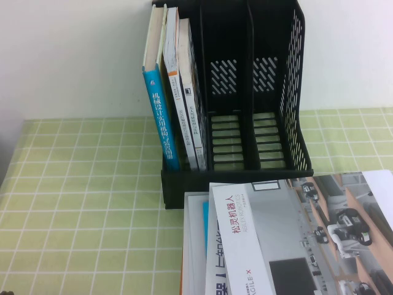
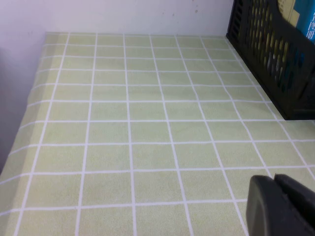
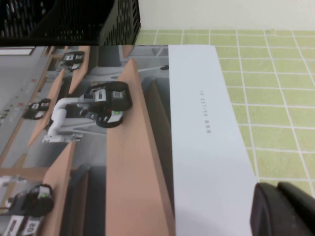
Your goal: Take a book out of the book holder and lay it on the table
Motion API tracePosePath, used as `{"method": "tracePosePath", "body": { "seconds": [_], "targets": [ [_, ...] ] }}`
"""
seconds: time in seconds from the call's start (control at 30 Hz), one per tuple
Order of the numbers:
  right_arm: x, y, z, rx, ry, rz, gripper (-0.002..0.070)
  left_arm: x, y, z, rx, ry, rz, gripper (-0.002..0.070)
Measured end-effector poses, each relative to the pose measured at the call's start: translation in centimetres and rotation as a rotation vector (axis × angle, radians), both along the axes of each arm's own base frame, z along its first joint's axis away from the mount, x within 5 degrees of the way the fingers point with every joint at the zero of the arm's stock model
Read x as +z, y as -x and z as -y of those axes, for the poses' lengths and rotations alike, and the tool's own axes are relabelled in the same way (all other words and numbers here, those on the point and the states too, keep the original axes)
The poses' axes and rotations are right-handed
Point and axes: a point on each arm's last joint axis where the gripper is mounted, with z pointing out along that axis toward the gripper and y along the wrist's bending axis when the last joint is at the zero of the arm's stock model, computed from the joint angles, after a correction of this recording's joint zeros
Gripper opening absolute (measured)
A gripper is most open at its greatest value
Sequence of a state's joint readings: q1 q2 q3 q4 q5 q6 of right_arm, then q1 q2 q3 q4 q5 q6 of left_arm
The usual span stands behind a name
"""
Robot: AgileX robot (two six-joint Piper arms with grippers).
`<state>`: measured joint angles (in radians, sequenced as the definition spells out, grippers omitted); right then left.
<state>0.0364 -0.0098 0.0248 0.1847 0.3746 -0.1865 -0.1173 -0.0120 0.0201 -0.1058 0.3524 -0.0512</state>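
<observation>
The black book holder [image 1: 295,92] stands at the back of the table [image 1: 80,184]. Its left compartment holds a blue-spined book [image 1: 158,117] and two white-spined books [image 1: 187,104]. One of these two is the book; I cannot tell which. The other two compartments are empty. Neither gripper shows in the high view. My left gripper [image 2: 274,178] is shut and empty, low over bare cloth to the left of the holder [image 2: 275,54]. My right gripper [image 3: 277,186] is shut and empty, at the white margin of a flat robot-photo booklet [image 3: 197,128].
A stack of flat books lies in front of the holder. A grey-white book with a red title [image 1: 245,246] is on top, and the robot-photo booklet [image 1: 350,215] lies to its right. A white wall closes the back.
</observation>
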Motion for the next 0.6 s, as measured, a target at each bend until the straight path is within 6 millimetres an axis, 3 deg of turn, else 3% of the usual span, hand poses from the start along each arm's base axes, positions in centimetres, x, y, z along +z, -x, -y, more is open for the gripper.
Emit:
{"method": "tracePosePath", "body": {
  "seconds": [0.6],
  "targets": [
    [0.0,0.0,0.03,0.0,0.007,0.0,-0.0002,0.0,0.0,0.0,-0.001,-0.002,0.0,-0.0003]
  ]
}}
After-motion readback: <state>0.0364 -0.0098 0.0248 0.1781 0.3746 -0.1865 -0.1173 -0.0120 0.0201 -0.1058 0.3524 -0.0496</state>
